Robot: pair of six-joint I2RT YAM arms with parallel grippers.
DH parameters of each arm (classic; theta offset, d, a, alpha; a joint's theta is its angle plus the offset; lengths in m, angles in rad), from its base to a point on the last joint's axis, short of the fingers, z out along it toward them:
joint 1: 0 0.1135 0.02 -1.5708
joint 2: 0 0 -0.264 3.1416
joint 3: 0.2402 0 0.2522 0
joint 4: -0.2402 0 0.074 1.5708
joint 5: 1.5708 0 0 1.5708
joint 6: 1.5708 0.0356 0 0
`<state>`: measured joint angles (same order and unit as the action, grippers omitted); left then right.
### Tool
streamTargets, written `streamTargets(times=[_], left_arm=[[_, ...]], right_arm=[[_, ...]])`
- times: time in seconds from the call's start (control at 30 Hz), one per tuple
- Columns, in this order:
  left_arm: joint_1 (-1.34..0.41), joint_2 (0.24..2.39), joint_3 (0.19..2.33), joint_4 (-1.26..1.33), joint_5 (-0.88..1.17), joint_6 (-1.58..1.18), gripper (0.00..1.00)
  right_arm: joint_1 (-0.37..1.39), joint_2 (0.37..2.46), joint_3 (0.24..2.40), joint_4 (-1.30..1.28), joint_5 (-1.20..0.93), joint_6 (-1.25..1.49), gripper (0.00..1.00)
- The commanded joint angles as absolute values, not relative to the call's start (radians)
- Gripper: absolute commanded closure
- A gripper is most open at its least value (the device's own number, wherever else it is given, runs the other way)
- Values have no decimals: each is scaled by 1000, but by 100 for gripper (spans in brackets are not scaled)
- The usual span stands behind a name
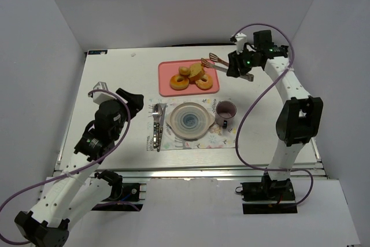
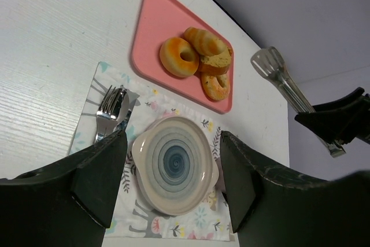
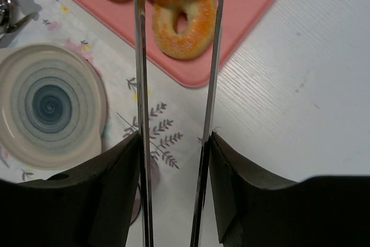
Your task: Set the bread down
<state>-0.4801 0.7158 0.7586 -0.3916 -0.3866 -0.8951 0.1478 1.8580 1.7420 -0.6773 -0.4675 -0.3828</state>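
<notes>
The bread (image 1: pixel 195 72) is resting on the pink tray (image 1: pixel 167 69) toward the far side of the table (image 1: pixel 115 79); it is being shown as two golden pieces, an oblong piece (image 2: pixel 205 40) with browner stripes and a wedge (image 2: pixel 218 61) with a darker crust, the two touching; they are being crowded by two ring donuts, the orange donut (image 2: pixel 179 56) touching the oblong piece and the sugared donut (image 2: pixel 215 86) lying against the wedge, nearer the tray's front edge. The tongs (image 2: pixel 277 73) are being gripped by the right gripper (image 1: pixel 237 66), its fingers being pressed on the two metal arms from outside; the arms are being held apart, and their tips are being pointed at the far right part of the tray, just beside the bread; whether the tips are touching the bread cannot be told, since they are being cut off by the top edge of the right wrist view. The left gripper (image 2: pixel 171 143) is being held with its jaws spread wide, holding nothing; it is being poised to the left of the placemat (image 2: pixel 199 215), well apart from the tray. On the placemat a striped plate (image 2: pixel 173 166) is being flanked by cutlery (image 2: pixel 110 105) on the left and a mug (image 1: pixel 225 110) on the right.
</notes>
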Motion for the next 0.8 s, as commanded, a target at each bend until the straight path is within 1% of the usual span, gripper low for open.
streamTargets(times=[0.0,0.23,0.53,0.67,0.77], left_arm=[[-482,699,802,-416,-413,-903,25],[-482,696,811,-437,-420,-913,26],[-482,703,807,-436,-426,-917,26],[-482,722,807,-423,-416,-913,26],[-482,742,825,-434,-411,-904,25]], right_arm=[[195,1885,1815,-693,-512,-342,47],[275,1962,1884,-675,-544,-307,48],[298,1954,1885,-669,-575,-304,49],[339,1959,1861,-657,-520,-339,49],[380,2006,1891,-634,-422,-339,49]])
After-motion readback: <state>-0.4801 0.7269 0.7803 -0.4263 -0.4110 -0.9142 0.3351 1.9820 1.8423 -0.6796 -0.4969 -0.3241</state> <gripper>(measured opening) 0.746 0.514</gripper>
